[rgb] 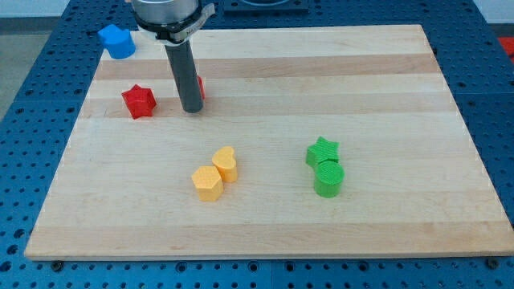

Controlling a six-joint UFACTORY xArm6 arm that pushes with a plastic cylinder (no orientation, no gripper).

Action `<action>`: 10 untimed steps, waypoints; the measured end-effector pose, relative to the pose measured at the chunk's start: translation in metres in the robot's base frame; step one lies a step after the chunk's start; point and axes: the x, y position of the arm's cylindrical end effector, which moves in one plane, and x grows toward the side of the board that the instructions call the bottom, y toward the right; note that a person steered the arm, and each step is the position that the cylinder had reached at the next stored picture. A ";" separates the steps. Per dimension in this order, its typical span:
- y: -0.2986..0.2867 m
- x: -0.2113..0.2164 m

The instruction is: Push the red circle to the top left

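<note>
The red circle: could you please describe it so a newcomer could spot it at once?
Start at the wooden board's top-left region, where the dark rod comes down. The red circle is the red sliver peeking out just right of my tip, mostly hidden behind the rod, unlike the fully visible red star further left.

The tabletop [385,88] is a pale wooden board with lengthwise grain bands, filling most of the frame. A blue block [117,41] sits at its upper-left corner, overhanging the edge. A red star [138,101] lies in the upper left, and just right of it my tip [192,109] touches the wood, hiding most of a red block [201,88] behind it. Near the centre, a yellow hexagon [207,183] and a yellow heart-like block [226,164] touch. Right of centre, a green star [322,152] touches a green cylinder [328,178].
</note>
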 end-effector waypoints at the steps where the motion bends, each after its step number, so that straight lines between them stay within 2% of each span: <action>1: 0.000 -0.018; 4: -0.006 -0.127; 6: 0.011 -0.158; 7: 0.009 -0.158; 10: -0.054 -0.158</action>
